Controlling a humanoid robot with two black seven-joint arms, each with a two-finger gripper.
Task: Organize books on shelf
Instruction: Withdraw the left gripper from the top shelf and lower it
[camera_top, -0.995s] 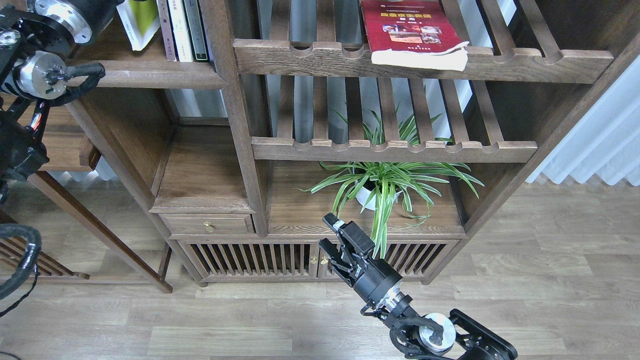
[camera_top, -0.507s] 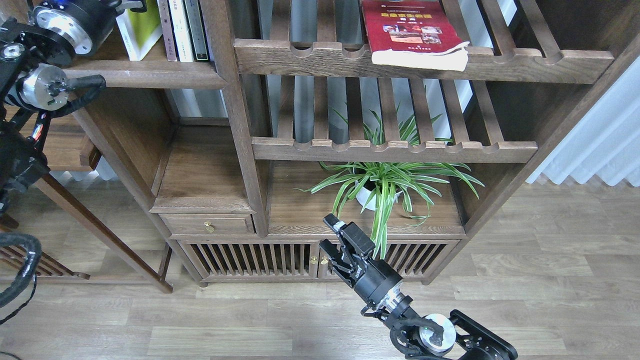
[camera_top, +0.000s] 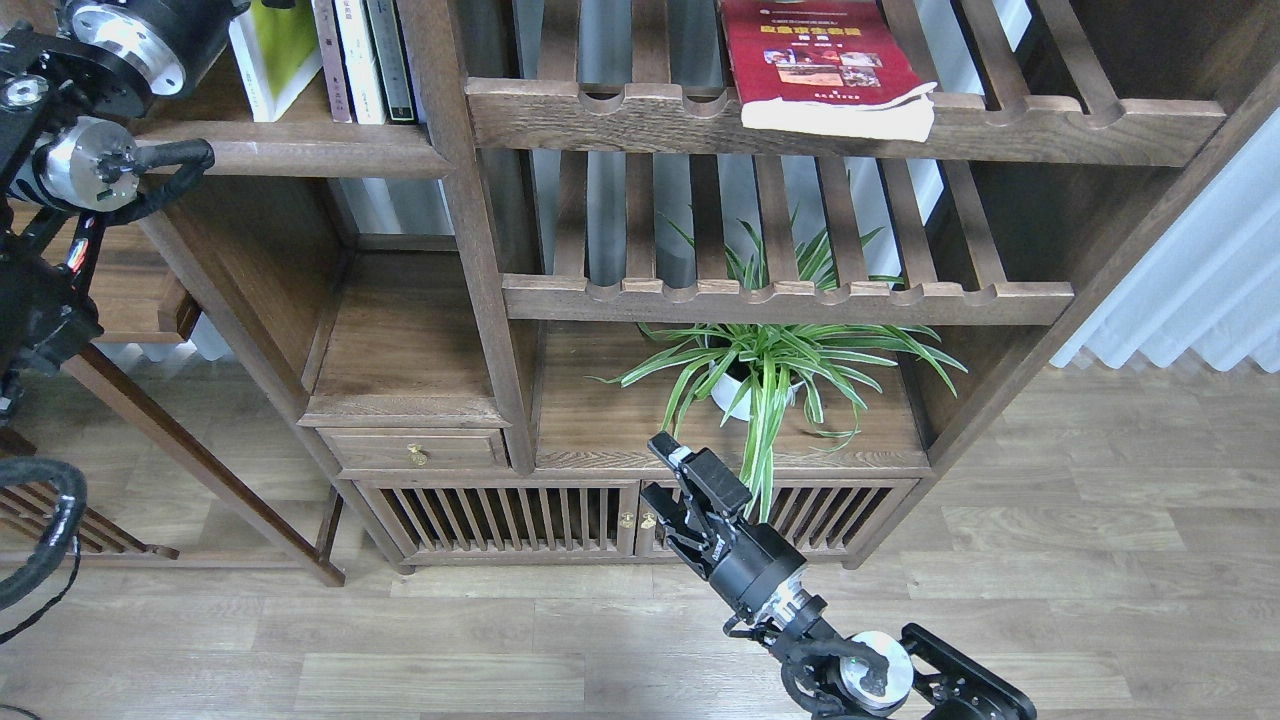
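Left arm reaches up to the top-left compartment; its gripper end runs out of view at the top edge beside the yellow-green book (camera_top: 268, 45), so whether it has hold of that book, or how its jaws stand, cannot be told. That book stands on the solid shelf board (camera_top: 300, 150), leaning slightly, just left of a few upright volumes with pale and dark spines (camera_top: 362, 55). Right gripper (camera_top: 664, 475) hangs low in front of the cabinet base, jaws apart by a moderate gap, nothing between them; the spider plant (camera_top: 770, 365) sits just above and beyond it. The red book (camera_top: 822, 60) lies flat on the slatted rack (camera_top: 840, 125), well above the right gripper and a little to its right, lower corner overhanging the notched front rail. No maroon book in view. Judgement: the step in hand looks like seating the yellow-green book among the upright ones, with the red book not yet dealt with. Next move probably calls for the right gripper to rise a long way, clear the plant leaves and the middle rail, and take the overhanging edge of the red book for carrying across to the solid board.
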